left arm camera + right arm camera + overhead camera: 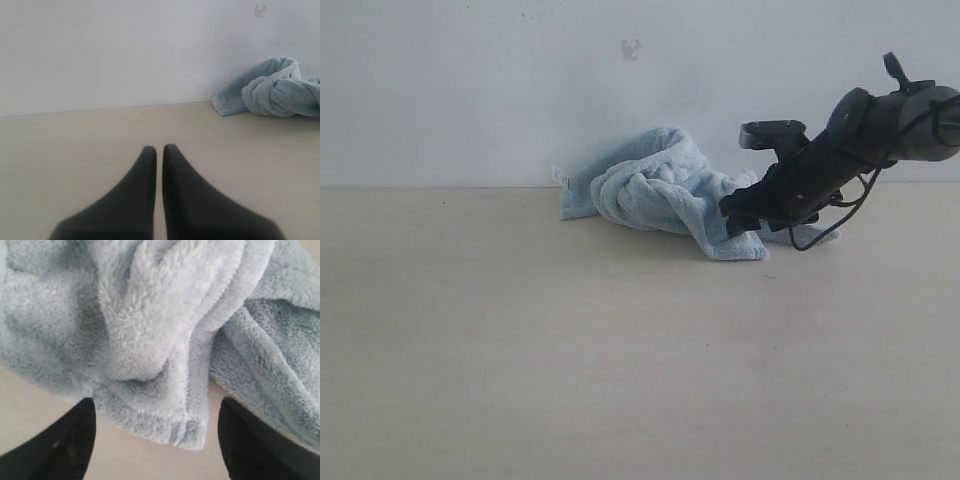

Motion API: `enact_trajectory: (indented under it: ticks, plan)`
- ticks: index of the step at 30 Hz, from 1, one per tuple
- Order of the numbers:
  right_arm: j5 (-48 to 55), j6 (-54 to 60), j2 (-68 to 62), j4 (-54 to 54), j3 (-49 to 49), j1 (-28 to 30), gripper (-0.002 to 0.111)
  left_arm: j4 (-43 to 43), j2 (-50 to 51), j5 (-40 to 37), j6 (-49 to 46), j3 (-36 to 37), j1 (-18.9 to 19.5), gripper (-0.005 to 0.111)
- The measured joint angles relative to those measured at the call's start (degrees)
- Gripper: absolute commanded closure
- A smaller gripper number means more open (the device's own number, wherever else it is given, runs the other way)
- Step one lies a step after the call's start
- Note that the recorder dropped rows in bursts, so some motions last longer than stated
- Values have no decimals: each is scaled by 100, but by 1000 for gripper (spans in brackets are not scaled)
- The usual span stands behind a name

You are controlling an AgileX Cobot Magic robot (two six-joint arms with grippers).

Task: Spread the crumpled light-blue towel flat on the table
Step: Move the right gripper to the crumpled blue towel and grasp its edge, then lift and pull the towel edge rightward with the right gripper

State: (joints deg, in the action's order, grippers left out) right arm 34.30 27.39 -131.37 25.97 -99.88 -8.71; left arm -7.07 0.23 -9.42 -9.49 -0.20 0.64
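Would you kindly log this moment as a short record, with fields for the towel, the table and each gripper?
towel: crumpled in a heap at the far side of the table, near the wall; not spread
tag: small, white, at the heap's left end in the exterior view
table: cream-beige
right gripper: open, fingers on either side of a hemmed towel corner, not closed on it
left gripper: shut, empty, over bare table, apart from the towel
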Motion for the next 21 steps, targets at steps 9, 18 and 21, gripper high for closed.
enact_trajectory:
  ticks: [9,18,21]
  plan:
    - [-237,0,-32,-87,0,0,49,0,0,0,0,0,0,103]
    - [-247,220,-311,-87,0,-108,49,0,0,0,0,0,0,103]
    - [-304,236,-389,-87,0,-171,49,0,0,0,0,0,0,103]
